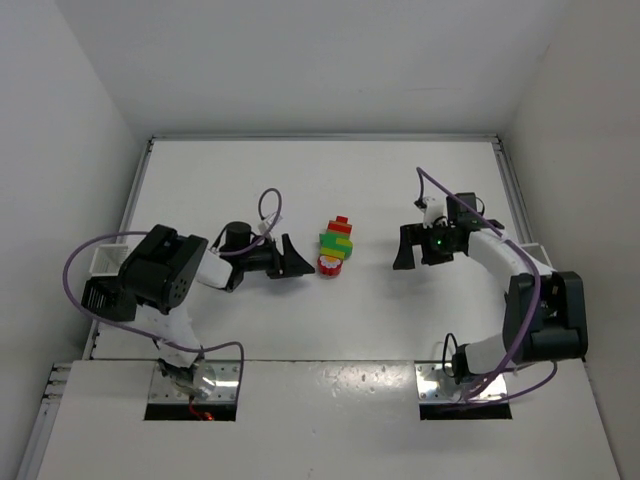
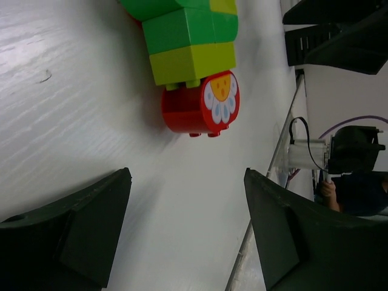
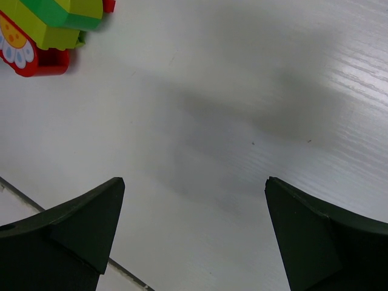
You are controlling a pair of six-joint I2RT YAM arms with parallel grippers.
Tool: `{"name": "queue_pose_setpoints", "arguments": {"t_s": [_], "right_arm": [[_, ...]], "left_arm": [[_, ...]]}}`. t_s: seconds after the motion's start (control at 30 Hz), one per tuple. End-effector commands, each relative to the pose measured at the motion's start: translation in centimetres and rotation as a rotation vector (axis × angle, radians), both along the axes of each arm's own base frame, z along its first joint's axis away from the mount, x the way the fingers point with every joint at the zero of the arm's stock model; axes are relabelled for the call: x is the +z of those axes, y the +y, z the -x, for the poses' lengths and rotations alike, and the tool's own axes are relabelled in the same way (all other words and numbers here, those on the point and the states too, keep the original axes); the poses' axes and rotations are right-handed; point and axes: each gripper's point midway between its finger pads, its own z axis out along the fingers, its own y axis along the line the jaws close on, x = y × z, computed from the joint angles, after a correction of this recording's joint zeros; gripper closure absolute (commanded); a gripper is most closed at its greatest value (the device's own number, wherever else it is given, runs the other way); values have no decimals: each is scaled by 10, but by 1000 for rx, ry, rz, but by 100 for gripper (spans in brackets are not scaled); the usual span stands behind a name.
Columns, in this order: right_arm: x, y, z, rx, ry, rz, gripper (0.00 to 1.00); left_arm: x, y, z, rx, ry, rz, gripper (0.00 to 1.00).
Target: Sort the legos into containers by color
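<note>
Left wrist view: left fingers [image 2: 91,230] and right fingers [image 3: 66,230] open; the brick stack [image 2: 191,54] looks light, stiff and slick, likely best pinched across flat sides.

Legos [image 2: 191,57] glossy smooth plastic; table [image 2: 73,121] matt white w/ fine grain; left gripper [image 2: 188,174] matt blk

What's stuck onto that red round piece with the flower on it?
A lime brick is clicked onto the red piece, then a green brick, with more bricks beyond. The faces where they join are covered.
</note>
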Motion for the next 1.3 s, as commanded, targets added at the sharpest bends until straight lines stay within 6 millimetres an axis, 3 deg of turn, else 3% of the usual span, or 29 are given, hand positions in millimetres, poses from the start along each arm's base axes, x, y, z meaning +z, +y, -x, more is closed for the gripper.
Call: {"name": "queue_pose_setpoints", "arguments": {"t_s": [0.0,0.2,0.47,0.73,1.2,1.27], "right_arm": [[7,5,-8,31,-30,-24,0],[-1,6,-5,35,2,-32,0],[-3,7,-4,39,12,-40,0],[-8,7,-1,38,39,-40,0],[-7,9,-4,42,38,-48,0],[-7,10,0,45,40,-57,0]], "left_arm": [[0,-16,-4,-19,-5,43,18],[-5,-35,0,-62,42,108,20],[-17,-47,-12,-57,85,154,20],[-25,-56,-11,-72,128,174,26],[-67,-64,-18,-64,272,28,23],[-70,-63,-16,-63,280,24,32]]}}
